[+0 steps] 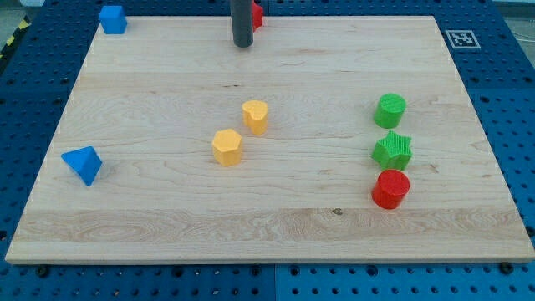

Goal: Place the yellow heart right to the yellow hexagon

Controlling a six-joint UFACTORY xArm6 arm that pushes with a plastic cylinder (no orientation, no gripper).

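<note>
The yellow heart (256, 116) sits near the board's middle. The yellow hexagon (226, 147) lies just below and to the left of it, a small gap apart. My tip (242, 45) is at the view's top, well above the heart and slightly left of it, touching neither yellow block. A red block (258, 13) shows partly behind the rod at the top edge.
A green cylinder (389, 109), a green star (392, 150) and a red cylinder (390, 188) stand in a column at the right. A blue block (112, 18) sits at the top left corner, a blue triangle (83, 164) at the left edge. The wooden board (167, 226) lies on a blue pegboard.
</note>
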